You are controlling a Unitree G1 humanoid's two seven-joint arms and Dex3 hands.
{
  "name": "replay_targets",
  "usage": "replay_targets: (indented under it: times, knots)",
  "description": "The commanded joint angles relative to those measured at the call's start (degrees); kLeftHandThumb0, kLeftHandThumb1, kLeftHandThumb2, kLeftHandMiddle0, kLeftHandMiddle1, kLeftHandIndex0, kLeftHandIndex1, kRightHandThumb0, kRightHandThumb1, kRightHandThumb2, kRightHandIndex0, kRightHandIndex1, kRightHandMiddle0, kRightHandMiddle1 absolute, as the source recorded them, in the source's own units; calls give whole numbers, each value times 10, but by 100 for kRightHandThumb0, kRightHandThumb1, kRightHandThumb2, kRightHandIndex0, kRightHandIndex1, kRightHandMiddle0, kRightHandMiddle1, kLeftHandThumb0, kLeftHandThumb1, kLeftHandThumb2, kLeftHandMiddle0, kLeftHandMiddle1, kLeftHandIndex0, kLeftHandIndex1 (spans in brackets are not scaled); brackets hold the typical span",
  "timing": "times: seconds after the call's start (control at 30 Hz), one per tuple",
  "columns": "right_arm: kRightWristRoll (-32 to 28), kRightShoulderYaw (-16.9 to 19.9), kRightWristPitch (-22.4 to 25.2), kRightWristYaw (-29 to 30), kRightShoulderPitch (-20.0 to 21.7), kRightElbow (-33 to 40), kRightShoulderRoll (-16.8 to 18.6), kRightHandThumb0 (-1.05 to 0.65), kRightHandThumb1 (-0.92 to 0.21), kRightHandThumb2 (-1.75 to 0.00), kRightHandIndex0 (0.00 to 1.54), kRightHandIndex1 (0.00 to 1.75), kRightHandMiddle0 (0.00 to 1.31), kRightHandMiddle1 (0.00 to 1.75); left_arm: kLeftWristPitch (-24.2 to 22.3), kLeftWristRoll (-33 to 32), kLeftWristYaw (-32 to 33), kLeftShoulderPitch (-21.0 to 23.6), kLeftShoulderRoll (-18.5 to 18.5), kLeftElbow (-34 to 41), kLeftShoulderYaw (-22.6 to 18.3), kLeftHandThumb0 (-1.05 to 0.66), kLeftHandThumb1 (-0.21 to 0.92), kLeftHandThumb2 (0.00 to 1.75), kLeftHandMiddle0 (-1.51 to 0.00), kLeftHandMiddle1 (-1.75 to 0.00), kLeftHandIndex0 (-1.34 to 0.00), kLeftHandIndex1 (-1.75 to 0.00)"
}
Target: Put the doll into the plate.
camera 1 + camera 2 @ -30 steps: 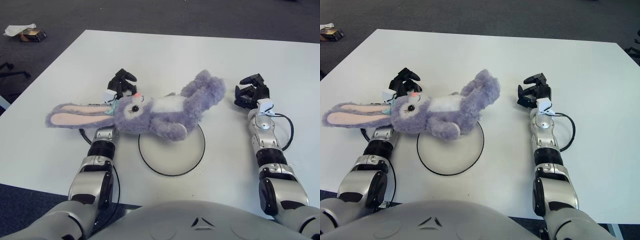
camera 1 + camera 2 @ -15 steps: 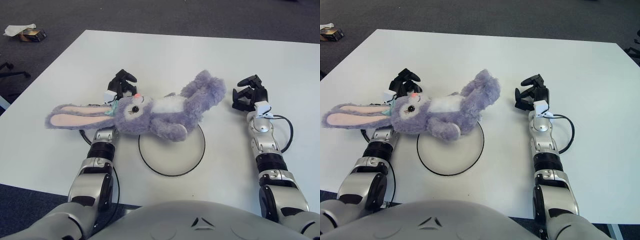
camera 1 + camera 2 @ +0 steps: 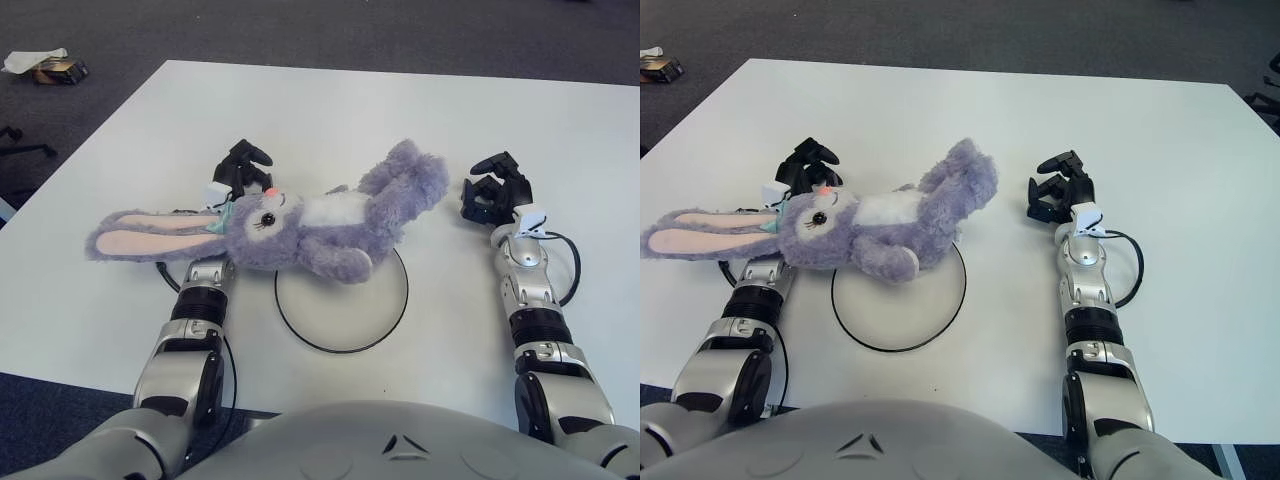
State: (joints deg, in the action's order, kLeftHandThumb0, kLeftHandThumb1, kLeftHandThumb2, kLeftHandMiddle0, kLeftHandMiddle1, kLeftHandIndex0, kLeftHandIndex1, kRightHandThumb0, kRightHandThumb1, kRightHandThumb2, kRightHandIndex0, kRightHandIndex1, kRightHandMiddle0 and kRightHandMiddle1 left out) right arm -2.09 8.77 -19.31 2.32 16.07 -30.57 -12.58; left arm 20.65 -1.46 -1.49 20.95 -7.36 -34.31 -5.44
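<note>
One purple rabbit doll lies across the white bench, and only its lower body covers the far edge of the round white plate; the head and the long ears reach out to the left of the plate. Its head covers the wrist of the left hand, and this hand holds nothing. Near the doll's raised feet, to their right, the right hand has curled fingers and holds nothing.
</note>
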Motion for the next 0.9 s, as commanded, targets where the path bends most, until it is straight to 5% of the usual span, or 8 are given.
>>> replay_targets:
  times: [0.0,0.87]
  knots:
    - [-4,-7,-4,-5,-65,-35,36,-1,-31,-131,67,165,38,175,-7,10,1,-54,10,-20,9,-1,22,144,-57,-175,-56,-175]
    - [-25,2,7,-30,-78,-10,42,-1,-33,-127,67,160,38,175,-24,11,2,-68,9,10,14,-1,22,144,-57,-175,-56,-175]
